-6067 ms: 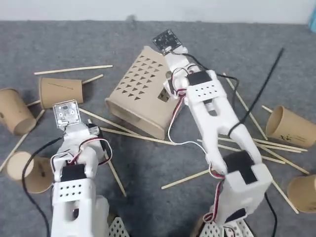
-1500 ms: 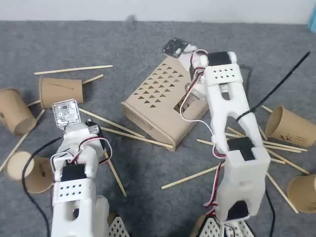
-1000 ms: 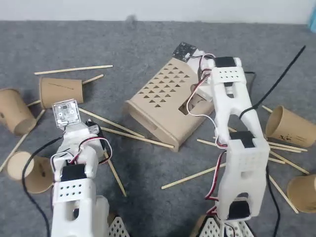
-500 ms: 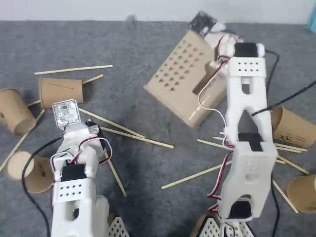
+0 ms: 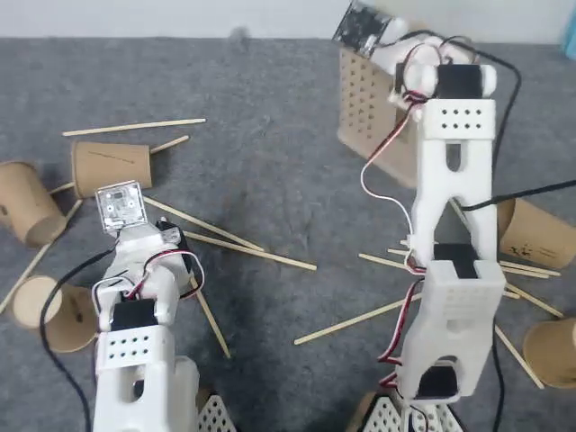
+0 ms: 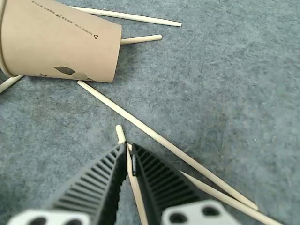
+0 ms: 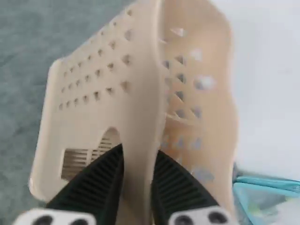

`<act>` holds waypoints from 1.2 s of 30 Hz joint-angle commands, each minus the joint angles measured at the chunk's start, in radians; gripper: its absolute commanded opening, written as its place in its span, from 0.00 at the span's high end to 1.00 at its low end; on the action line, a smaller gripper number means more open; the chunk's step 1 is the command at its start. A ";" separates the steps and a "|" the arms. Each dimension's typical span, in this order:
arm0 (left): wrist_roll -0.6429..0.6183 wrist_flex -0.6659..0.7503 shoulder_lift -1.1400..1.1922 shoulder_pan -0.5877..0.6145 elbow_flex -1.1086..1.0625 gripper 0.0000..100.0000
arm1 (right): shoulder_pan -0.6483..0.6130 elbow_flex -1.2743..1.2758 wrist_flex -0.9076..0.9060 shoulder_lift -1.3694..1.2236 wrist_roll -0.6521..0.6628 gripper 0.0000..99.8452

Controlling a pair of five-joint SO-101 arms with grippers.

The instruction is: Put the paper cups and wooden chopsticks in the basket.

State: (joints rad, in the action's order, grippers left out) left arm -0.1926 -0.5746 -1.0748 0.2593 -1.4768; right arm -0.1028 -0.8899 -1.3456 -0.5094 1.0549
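High view, upper right: the right gripper [image 7: 138, 153] pinches a wall of the basket [image 5: 367, 99]. Left gripper [image 6: 130, 158], pressed together, hangs over a chopstick [image 6: 121, 134] near a lying paper cup [image 6: 61, 42] on the surface [image 5: 270, 135].

Looked down on a grey, felt-like carpet [image 5: 270, 117] spread over the whole surface, left to right and near to far. Met a plain pale wall [image 5: 180, 18] along the far edge, with a straight seam against the carpet. Caught a sliver of a teal thing [image 5: 571, 36] at the far right corner. Found soft, even light throughout, with only faint shadows on the carpet.
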 commanded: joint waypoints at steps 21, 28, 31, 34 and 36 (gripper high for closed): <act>0.000 0.029 0.006 0.008 0.030 0.99 | -0.151 -0.071 -0.217 0.191 -0.247 0.99; 0.000 0.029 0.006 0.008 0.030 0.99 | -0.249 -0.060 -0.449 0.185 -0.218 0.98; 0.000 0.029 0.006 0.008 0.030 0.99 | -0.255 0.005 -0.447 0.196 -0.209 0.88; 0.000 0.029 0.006 0.009 0.030 0.99 | -0.268 0.060 -0.450 0.197 -0.149 0.79; 0.000 0.029 0.006 0.009 0.030 0.99 | -0.274 0.071 -0.450 0.200 -0.138 0.78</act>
State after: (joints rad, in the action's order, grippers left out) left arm -0.1926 -0.5746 -1.0748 0.2593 -1.4768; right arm -0.3590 -0.8178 -1.7568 -0.3882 0.8815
